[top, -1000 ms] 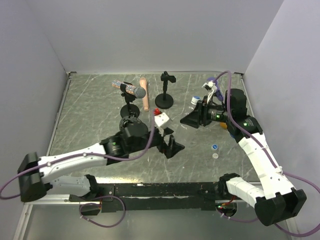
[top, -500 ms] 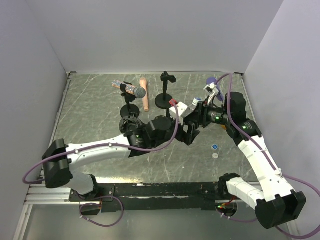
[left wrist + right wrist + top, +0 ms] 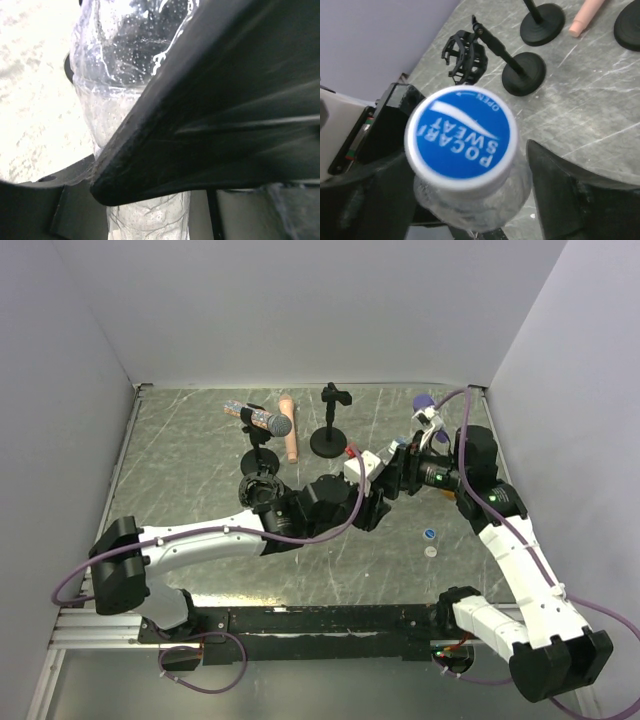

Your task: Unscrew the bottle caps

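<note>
The left end effector (image 3: 375,500) is closed on a clear bottle (image 3: 110,100), the right one's dark finger (image 3: 225,100) showing across the wet plastic in the left wrist view. The bottle is held off the table (image 3: 200,480), a little toward 3 o'clock from the middle. Its cap (image 3: 461,132), blue on top with a whitish rim and white lettering, sits on the neck facing the right wrist camera. The right end effector (image 3: 467,197) stands wide around that cap: one finger (image 3: 580,200) is clearly apart from it, and neither finger is seen touching it. Two loose caps lie on the table toward 4 o'clock, a blue one (image 3: 428,534) and a whitish one (image 3: 431,551) just beside it. A black stand base (image 3: 329,443) sits toward 12 o'clock.
</note>
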You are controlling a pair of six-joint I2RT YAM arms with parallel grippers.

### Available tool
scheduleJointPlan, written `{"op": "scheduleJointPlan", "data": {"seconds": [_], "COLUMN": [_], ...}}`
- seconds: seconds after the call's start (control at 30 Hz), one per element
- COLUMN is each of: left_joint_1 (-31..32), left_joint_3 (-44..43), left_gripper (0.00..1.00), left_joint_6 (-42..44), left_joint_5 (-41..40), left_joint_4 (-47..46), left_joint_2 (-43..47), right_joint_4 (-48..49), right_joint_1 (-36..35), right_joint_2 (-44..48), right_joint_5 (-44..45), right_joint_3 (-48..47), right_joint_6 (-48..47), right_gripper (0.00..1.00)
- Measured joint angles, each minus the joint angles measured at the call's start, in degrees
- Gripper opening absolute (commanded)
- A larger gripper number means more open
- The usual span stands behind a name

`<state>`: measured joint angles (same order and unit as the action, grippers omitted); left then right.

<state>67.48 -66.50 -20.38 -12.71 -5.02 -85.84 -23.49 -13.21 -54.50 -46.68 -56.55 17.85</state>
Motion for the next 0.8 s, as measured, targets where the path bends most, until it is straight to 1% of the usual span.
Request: {"op": "scheduleJointPlan", "data": {"seconds": [0.17,0.3,0.4,0.47,0.53,0.6,0.67,0.8], "left_joint_1": [-1.6,-3.6,-3.8,-3.8,-3.8,-3.8,-3.8,-3.8], "left_joint_3": [3.9,10.5,13.9,15.0,15.6,15.7,15.7,15.6], "left_gripper": [0.29,0.29,0.29,0.28,0.27,0.27,0.26,0.26], "left_joint_6": [1.3,5.3,9.7,12.7,16.0,18.3,20.1,22.6], "left_joint_5": [3.0,6.5,10.1,12.2,13.5,13.5,13.3,12.2], "left_joint_4": [2.1,6.3,10.4,13.6,15.8,17.4,18.1,20.3], "left_joint_2": [2.8,9.6,15.3,18.4,20.9,22.3,22.5,21.4], "right_joint_4": [-2.8,-7.6,-15.1,-21.9,-27.3,-29.4,-29.0,-24.6], "right_joint_1": [0.6,5.3,7.3,7.3,6.6,5.0,2.2,-2.9], "right_joint_2": [1.9,3.0,2.5,1.4,-0.4,-1.7,-2.7,-4.5], "right_joint_5": [-0.8,-6.7,-12.5,-16.2,-19.1,-20.0,-19.5,-16.5], "right_joint_3": [-0.5,-3.1,-7.3,-11.1,-14.5,-16.2,-16.1,-14.5], "right_joint_6": [-8.0,-18.0,-29.0,-37.2,-42.9,-44.4,-42.0,-29.4], "right_gripper": [0.99,0.99,0.99,0.99,0.99,0.99,0.96,0.91]}}
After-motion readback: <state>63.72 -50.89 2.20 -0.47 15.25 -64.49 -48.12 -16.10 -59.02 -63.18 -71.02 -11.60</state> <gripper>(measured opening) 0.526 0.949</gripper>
